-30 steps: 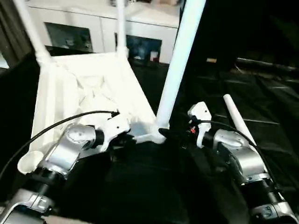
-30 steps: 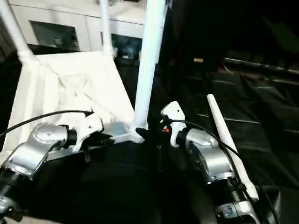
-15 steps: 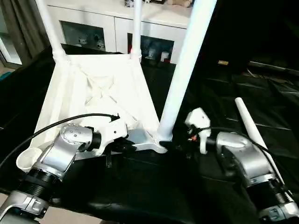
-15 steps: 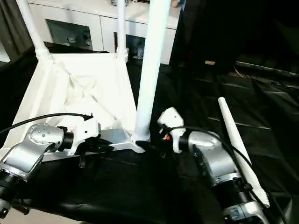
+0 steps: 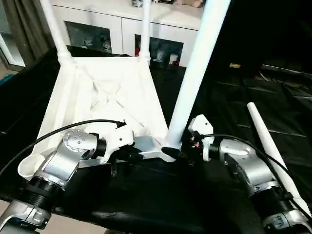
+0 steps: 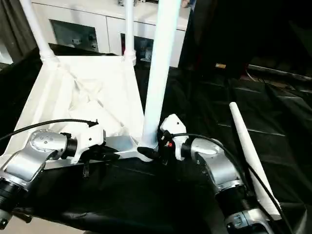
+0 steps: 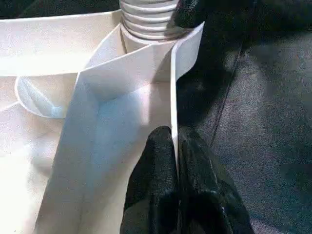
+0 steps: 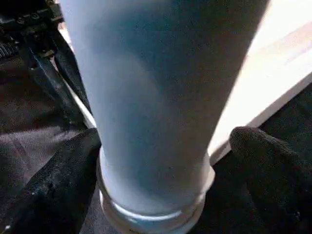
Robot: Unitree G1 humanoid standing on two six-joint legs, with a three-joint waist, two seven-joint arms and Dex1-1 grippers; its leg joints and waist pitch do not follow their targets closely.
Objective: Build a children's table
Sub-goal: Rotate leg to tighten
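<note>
The right tool has closed in around the near leg's base.

White glass-door cabinet behind black-covered work table.

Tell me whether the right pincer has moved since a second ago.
Yes. The right pincer has closed in on the base of the near leg; half a second ago it sat farther from that leg.

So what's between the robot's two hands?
The white plastic table's near corner socket, with a tall white round leg standing in it, seen in the left eye view. The left hand pinches the rim; the right hand straddles the leg.
</note>
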